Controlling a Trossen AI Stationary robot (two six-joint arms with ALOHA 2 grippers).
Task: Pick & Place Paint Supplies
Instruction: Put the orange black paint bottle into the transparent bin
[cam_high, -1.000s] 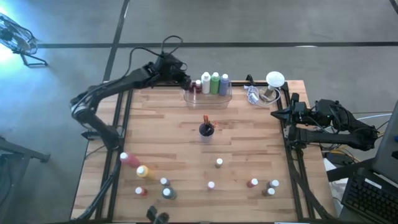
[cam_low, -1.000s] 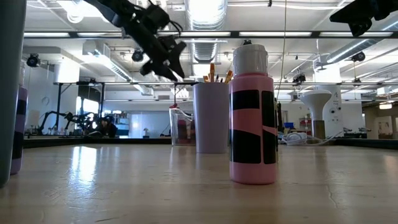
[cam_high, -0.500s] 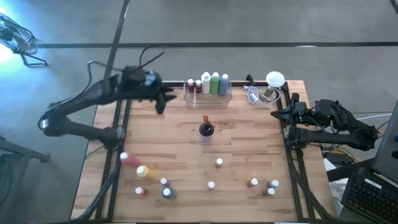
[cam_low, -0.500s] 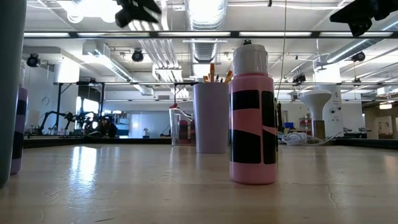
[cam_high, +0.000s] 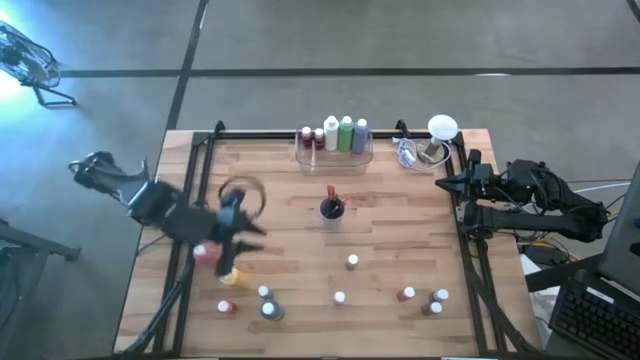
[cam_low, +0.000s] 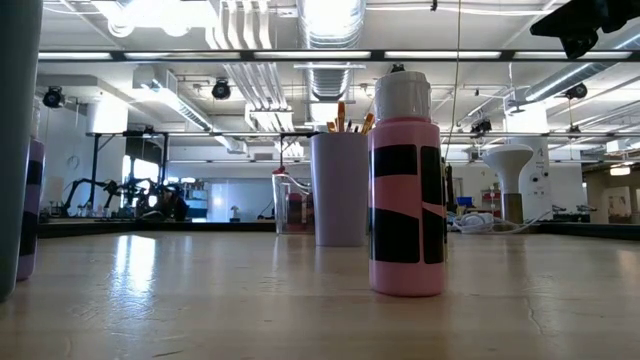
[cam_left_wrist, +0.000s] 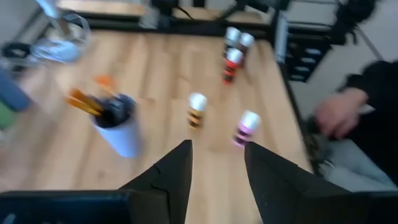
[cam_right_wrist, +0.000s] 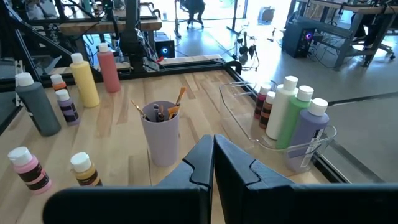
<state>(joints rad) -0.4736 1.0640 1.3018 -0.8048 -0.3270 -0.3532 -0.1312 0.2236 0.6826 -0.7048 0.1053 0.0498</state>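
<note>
Surface: wooden table (cam_high: 400, 225) w/ black frame, grey floor around; low view shows a lit workshop behind.
Tray: clear tray (cam_high: 335, 155) at far edge, centre; holds tall white, green, purple bottles (cam_high: 345, 133) + small dark-red ones.
Brush cup: cup (cam_high: 331, 208) mid-table, paintbrushes (cam_right_wrist: 157, 111) standing in it.
Loose bottles: small bottles (cam_high: 340, 297) scattered along near half; pink bottle (cam_low: 405, 185) upright, closest in low view; red and yellow tall ones (cam_high: 228, 275) near left side.
Left gripper: (cam_high: 247, 232) above left part of table, well clear of red/yellow bottles; fingers (cam_left_wrist: 176, 176) apart, nothing between them.
Right gripper: (cam_high: 447, 185) parked at right table edge; fingers (cam_right_wrist: 199, 163) pressed together, empty.
Other: white lamp-like item (cam_high: 441, 128) at far right corner. Person's hand (cam_left_wrist: 339, 115) off table edge in left wrist view.
</note>
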